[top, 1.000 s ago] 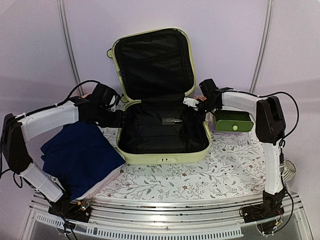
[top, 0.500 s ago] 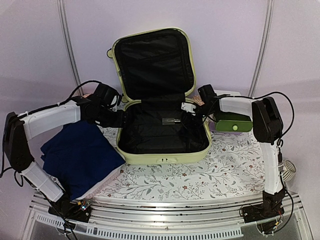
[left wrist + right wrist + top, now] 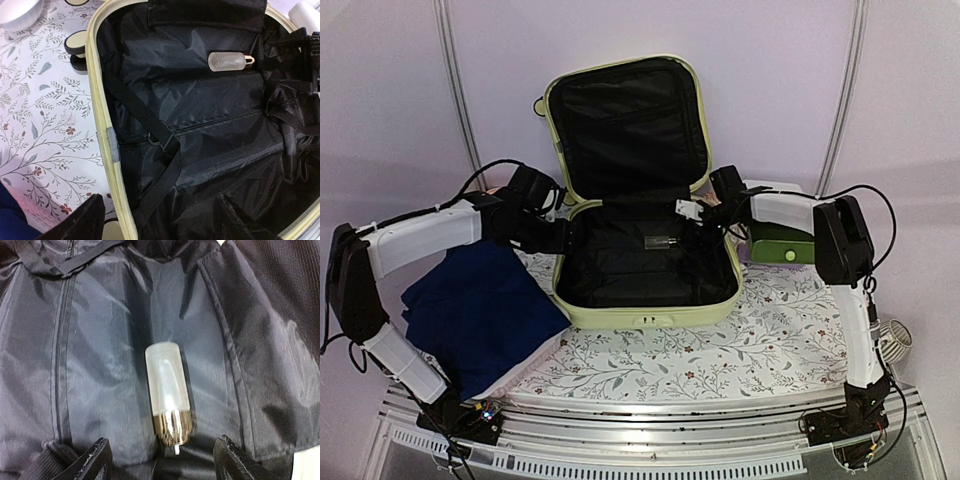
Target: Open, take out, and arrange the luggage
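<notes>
The luggage, a pale yellow-green suitcase, lies open with its lid standing upright at the back. A frosted bottle with a gold collar lies on the black lining. My right gripper is inside the right side of the case. It stands open, and the bottle lies just ahead of its fingertips. My left gripper is open astride the case's left rim, one finger outside and one inside. It holds nothing.
A dark blue cloth lies on the floral tablecloth at the left. A green box sits right of the case. A black strap with a buckle crosses the lining. A white bowl is beyond the wheels.
My right arm has reached further left into the suitcase toward the bottle. The left arm has stayed put.
</notes>
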`<move>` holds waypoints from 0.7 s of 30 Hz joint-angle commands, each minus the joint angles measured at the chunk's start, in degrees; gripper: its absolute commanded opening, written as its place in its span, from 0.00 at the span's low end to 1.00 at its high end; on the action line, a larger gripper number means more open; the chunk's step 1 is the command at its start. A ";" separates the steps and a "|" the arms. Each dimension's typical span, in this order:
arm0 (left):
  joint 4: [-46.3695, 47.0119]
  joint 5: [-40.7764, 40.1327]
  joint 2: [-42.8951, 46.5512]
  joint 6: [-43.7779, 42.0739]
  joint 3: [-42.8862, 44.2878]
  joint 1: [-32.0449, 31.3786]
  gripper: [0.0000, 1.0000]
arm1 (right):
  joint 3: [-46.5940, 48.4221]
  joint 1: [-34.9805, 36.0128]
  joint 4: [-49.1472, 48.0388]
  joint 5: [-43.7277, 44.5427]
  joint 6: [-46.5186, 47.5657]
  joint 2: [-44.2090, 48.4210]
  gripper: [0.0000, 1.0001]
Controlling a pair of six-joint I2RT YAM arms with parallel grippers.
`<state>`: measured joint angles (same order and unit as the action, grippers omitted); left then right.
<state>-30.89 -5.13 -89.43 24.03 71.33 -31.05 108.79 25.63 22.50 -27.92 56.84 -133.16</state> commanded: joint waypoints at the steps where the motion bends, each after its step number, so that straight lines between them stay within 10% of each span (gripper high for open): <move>1: 0.42 0.59 -1.35 -0.75 1.20 0.55 0.76 | 3.13 1.01 -0.35 -2.28 -0.02 -3.73 0.74; 21: 0.44 0.09 -1.38 -1.18 0.45 0.55 0.77 | 13.16 3.20 3.21 3.84 -1.19 -10.25 0.73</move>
<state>-30.87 -5.10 -90.98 23.59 71.33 -31.05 121.01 29.87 23.22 -26.63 56.21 -141.88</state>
